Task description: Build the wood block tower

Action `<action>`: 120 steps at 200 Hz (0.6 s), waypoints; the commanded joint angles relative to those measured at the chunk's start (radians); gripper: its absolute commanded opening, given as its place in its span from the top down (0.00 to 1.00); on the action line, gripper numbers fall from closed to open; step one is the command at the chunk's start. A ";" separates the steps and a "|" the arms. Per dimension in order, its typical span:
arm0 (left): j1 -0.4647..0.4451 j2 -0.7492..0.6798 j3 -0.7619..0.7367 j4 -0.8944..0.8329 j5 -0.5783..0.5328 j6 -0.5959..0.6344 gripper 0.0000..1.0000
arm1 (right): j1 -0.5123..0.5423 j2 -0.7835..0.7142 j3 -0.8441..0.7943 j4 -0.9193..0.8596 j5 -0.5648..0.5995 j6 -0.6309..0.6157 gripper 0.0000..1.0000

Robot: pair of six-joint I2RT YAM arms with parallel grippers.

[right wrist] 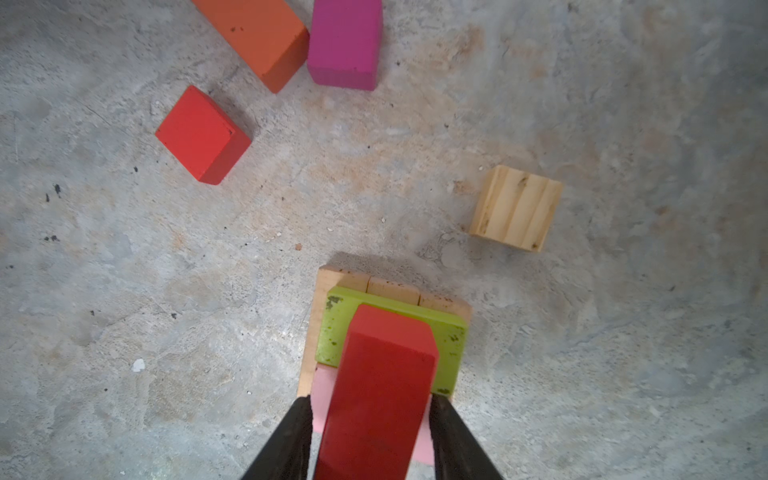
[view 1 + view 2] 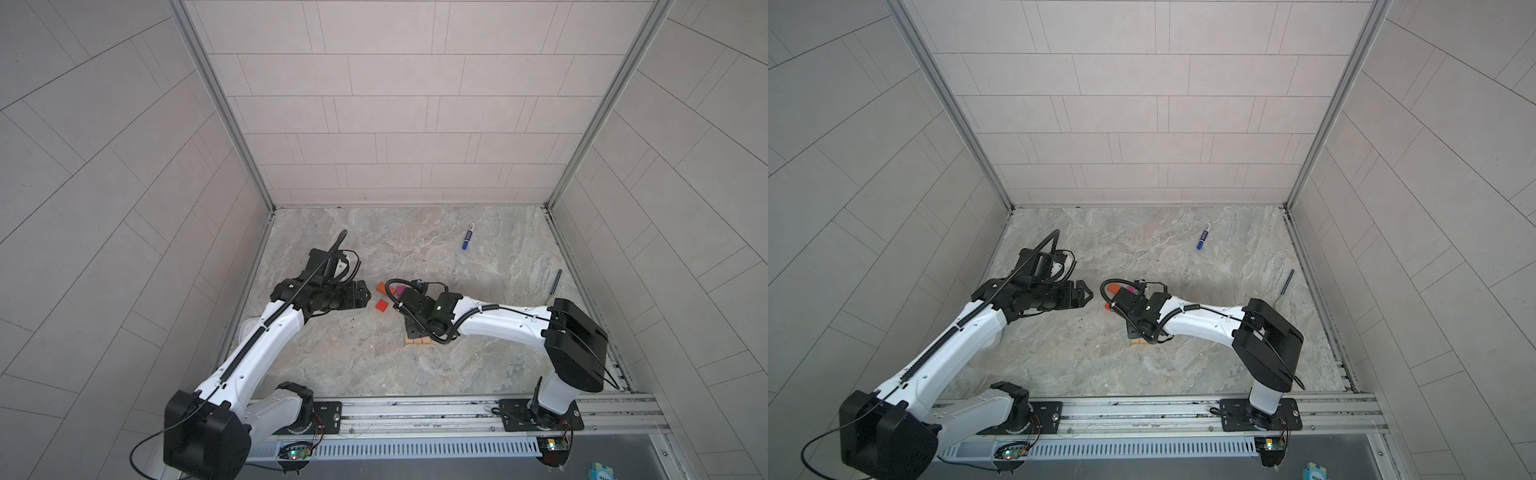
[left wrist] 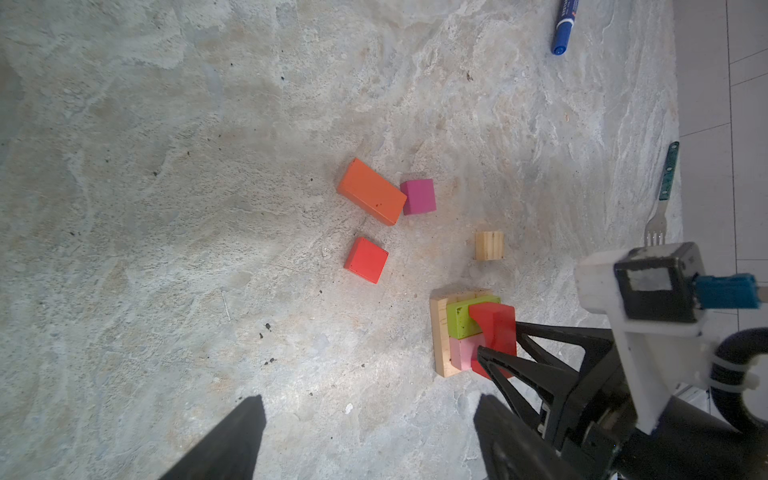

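Note:
The tower stands on tan planks (image 1: 316,328) (image 2: 417,341), with a lime-green brick (image 1: 336,332) and a pink brick (image 1: 322,395) side by side on top. A red arch (image 1: 382,395) (image 3: 496,328) lies across those two bricks. My right gripper (image 1: 370,399) (image 3: 498,336) is shut on the arch, one finger on each side. Loose on the floor beyond are an orange brick (image 3: 371,192), a magenta cube (image 3: 419,196), a red cube (image 3: 365,259) and a small tan block (image 3: 489,245). My left gripper (image 3: 371,401) (image 2: 368,295) hangs open and empty, left of the loose blocks.
A blue marker pen (image 2: 468,237) (image 3: 564,25) lies toward the back of the marbled floor. A fork with a dark handle (image 3: 660,208) (image 2: 555,282) lies by the right wall. Tiled walls close in three sides, and a metal rail runs along the front.

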 commanded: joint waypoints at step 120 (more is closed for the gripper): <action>0.005 -0.017 -0.015 0.004 -0.004 0.011 0.14 | 0.004 -0.002 0.022 -0.044 0.037 0.000 0.55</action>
